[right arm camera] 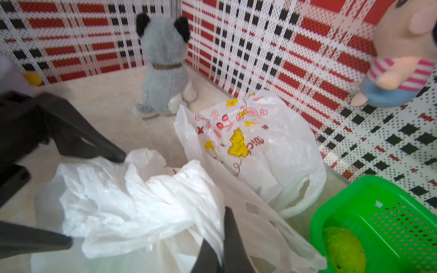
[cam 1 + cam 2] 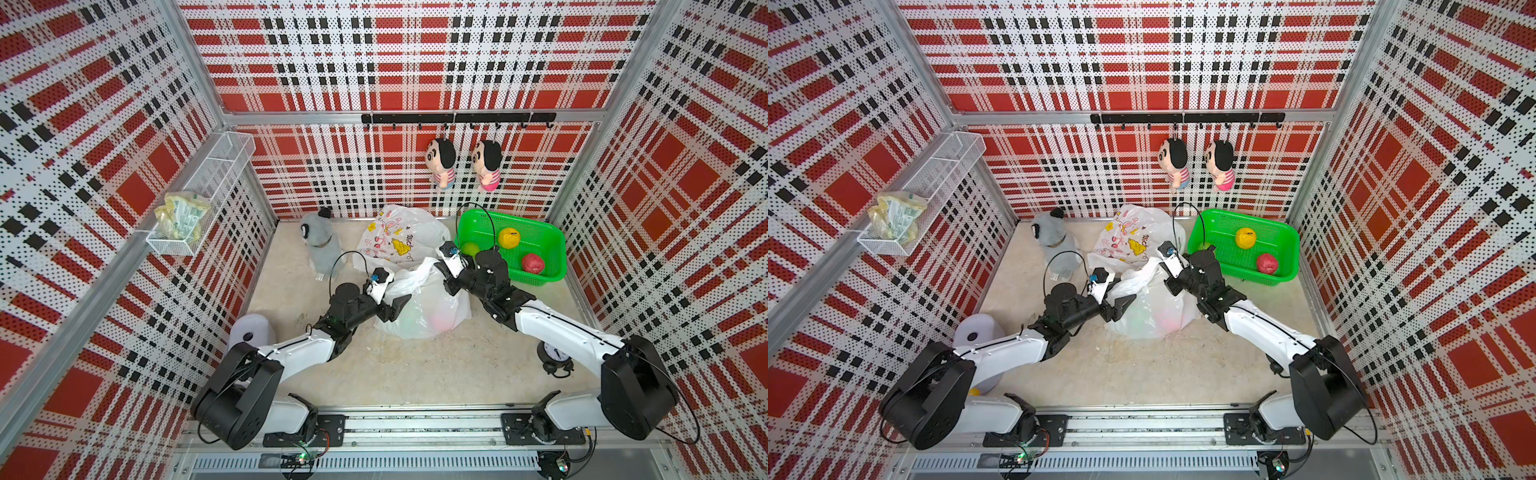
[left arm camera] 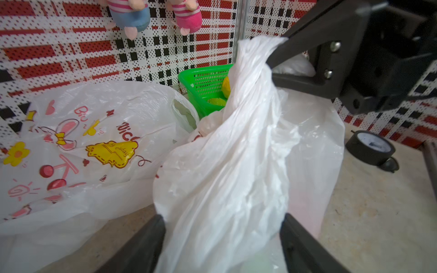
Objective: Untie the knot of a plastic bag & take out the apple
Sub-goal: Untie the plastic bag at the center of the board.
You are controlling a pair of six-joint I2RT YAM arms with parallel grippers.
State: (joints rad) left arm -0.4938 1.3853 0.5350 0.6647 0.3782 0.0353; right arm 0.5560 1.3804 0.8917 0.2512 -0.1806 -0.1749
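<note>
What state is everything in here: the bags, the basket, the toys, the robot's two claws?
White plastic bag, top bunched and held up, faint green and pink shapes inside.
Right gripper, shut on the bag's top.
Left gripper, open, jaws either side of the bag.
Printed bag, untied, lying slack.
Green basket, upright, holds three fruits.
Two dolls, hanging from a hook rail.
Grey plush dog, sitting upright.

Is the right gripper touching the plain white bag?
Touching. The left wrist view shows the right gripper shut on the twisted top of the plain white bag, with the plastic pinched between its jaws.
</note>
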